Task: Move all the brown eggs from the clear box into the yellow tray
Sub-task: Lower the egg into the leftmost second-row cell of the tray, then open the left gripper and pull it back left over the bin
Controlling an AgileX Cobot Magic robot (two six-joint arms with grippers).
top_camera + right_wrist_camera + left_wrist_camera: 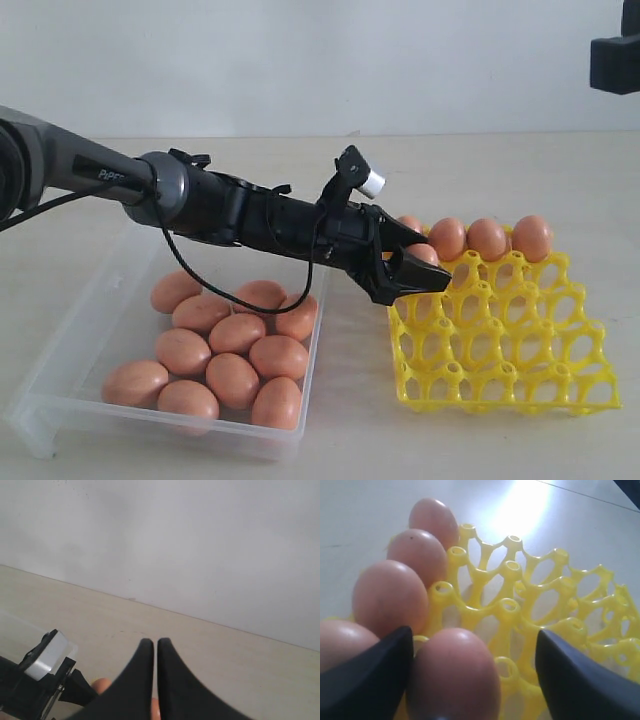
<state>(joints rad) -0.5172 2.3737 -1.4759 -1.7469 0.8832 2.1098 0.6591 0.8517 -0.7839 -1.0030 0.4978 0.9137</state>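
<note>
Reckoning I'm at the drop-off step here: the left pincer (424, 264) is standing wide open around a brown egg (452, 675) that's sitting in a cup of the yellow tray (520, 330), one finger (375, 680) nearly touching it and the other well clear. Four more eggs are lining the row beside that near finger. Next I'm thinking lift straight up, since the pegs (510, 605) are crowding under the fingertips, then swing back to the clear box (70, 330) behind the pincer, where plenty of eggs (235, 335) are waiting. The right pincer (156, 655) is sitting closed and empty, well out of the way.
</note>
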